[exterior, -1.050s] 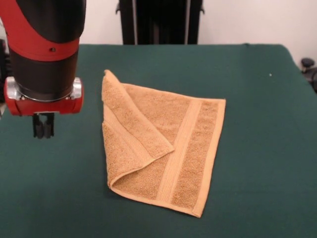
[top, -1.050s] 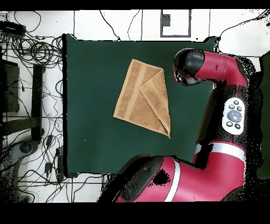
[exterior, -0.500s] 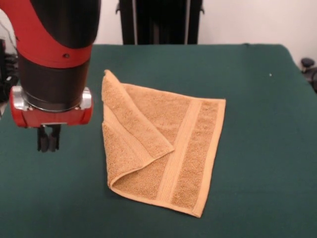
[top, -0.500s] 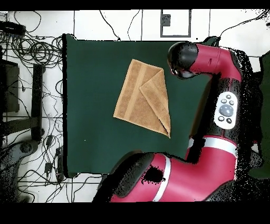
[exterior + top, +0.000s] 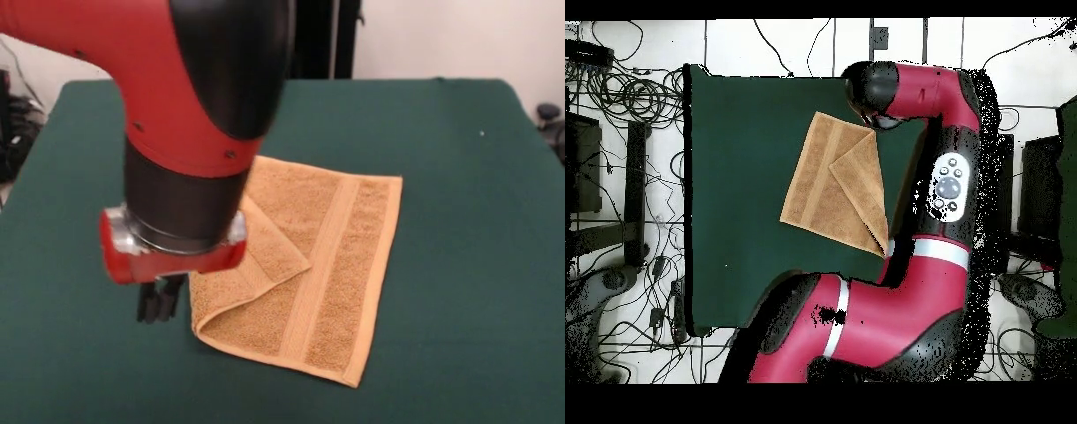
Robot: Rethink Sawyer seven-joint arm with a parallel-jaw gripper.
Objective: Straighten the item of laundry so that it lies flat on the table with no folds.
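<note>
Golden-tan terry-cloth hand towel (image 5: 309, 265) is what my pincer (image 5: 158, 302) hangs beside: my dark tips sit just off the folded corner nearest the camera in the front view, low over the dark green felt worktop (image 5: 468, 265). The tips look drawn close together with nothing between them, so I read the pincer as clenched on nothing, though the red wrist collar above hides much of it. I judge I am placed here because this is where the doubled layer ends: the fold's lower corner is the natural spot to catch the top flap and peel it back.

Outward from there, the towel lies near the middle of the worktop, well clear of every edge. One corner flap is turned over onto the body, making a triangular upper layer whose loose edge runs diagonally from the part hidden behind my wrist toward the paler woven band (image 5: 322, 278). The uncovered part lies flat. In the front view the towel's long axis runs from the far side down toward the camera, leaning slightly, with the woven band lying along that same line; its free corner points toward the camera.

Overhead, my red and black arm (image 5: 940, 190) curves round one side of the towel (image 5: 830, 185), my wrist over its folded corner.
</note>
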